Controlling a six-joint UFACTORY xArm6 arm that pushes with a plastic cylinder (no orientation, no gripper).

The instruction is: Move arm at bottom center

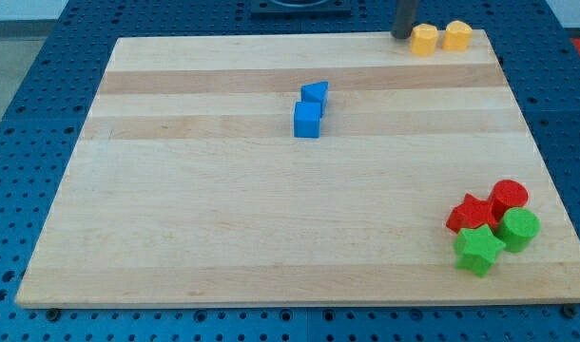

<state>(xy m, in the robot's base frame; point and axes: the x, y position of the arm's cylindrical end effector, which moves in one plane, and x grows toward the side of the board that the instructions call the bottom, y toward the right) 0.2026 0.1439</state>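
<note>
Wooden board (271,218) on a blue perforated table (33,85); light planks running left to right.

Rod comes down from the view's top edge, upright, only its lower stretch showing. The tip (402,36) sits on the board's top edge, right of centre. No claw on this arm, just the bare rod, so nothing to open or close, and it grips nothing.

Just to the tip's right: first yellow block (424,40), close beside the rod, contact can't be judged. Second yellow block (457,35) stands just right of the first, with a narrow gap between them. Both look rounded or many-sided; exact shape unclear.

Further out, near the board's upper middle: blue cube (308,120) with a smaller blue block (316,92) touching it from above, wedge-like.

Well apart, bottom right corner: tight cluster. Red star-like block (472,213), red cylinder (509,197), green cylinder (519,228), green star-like block (478,249), all touching neighbours.

Tip is far from the board's bottom centre (290,285), which is the task's target area.
</note>
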